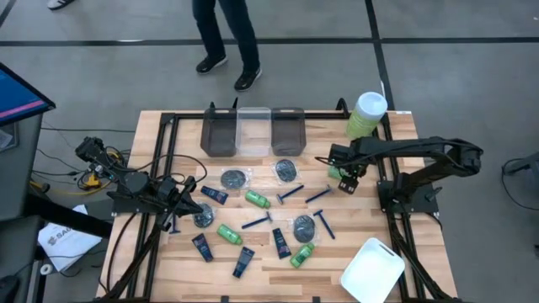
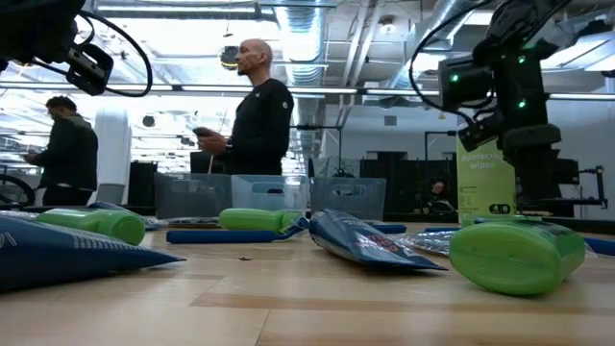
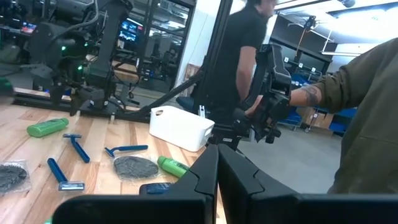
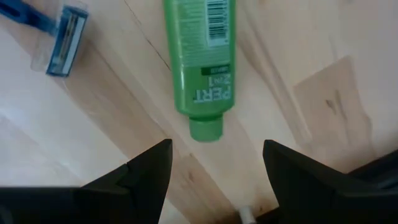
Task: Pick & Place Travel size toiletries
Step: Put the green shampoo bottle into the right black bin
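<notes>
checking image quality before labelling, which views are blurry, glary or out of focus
Low view: the near bright green plastic bottle is soft, the ceiling lights glare. Right wrist view: the green Pert bottle and the blue razor head are slightly blurred. High view: evenly lit, sharp.

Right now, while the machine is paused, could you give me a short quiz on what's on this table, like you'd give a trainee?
1. True or false: the right end effector is open, directly over a green bottle lying on the wood.
2. Pick one. The left end effector is: A) shut and empty, B) gripping a blue razor, C) holding the white tray.
3. Fill in: ____ bins stand side by side at the far edge of the table.

Key: 1 true; 2 A; 3 three.
</notes>
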Robot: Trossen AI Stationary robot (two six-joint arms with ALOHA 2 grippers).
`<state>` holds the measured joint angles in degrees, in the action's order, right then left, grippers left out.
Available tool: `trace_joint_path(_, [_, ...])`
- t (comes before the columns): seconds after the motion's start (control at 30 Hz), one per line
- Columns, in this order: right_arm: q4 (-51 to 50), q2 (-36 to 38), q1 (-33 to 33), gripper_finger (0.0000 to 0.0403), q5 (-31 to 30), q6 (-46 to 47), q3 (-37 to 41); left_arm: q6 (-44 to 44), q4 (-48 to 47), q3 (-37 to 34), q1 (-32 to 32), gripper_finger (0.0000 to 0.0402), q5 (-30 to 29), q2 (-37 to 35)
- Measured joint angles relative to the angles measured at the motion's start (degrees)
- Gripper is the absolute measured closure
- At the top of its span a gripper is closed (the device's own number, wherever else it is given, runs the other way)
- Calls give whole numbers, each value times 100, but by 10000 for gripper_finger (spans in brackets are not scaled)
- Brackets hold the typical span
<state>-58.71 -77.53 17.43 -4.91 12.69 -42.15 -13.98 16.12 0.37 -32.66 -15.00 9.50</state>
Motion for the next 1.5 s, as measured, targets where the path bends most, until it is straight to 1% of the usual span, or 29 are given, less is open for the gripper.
trace_joint_path(0.3, [30,-512,203,159,33,-2,2,0,41,0,0,399,0,0])
trace_joint_path(0.57, [92,-1063,211,159,60,-24,4,0,76,1,-1,399,2,0])
trace_joint_path(0.7, [114,-1228,214,159,70,-42,4,0,79,1,-1,399,2,0])
trace_joint_path(0.8, [179,-1281,212,161,194,-68,2,-2,83,-1,1,399,4,0])
trace_joint_path(0.9, [281,-1277,193,169,337,-70,-12,-2,85,1,0,399,4,0])
trace_joint_path(1.07, [467,-1279,171,183,369,-68,-83,0,91,1,0,399,5,0])
trace_joint_path(1.33, [545,-1277,216,190,396,-68,-83,-2,102,1,1,399,7,0])
trace_joint_path(1.4, [551,-1277,214,201,393,-68,-83,0,106,1,0,399,7,0])
trace_joint_path(1.5, [570,-1277,214,234,403,-57,-83,0,118,-1,1,399,7,0])
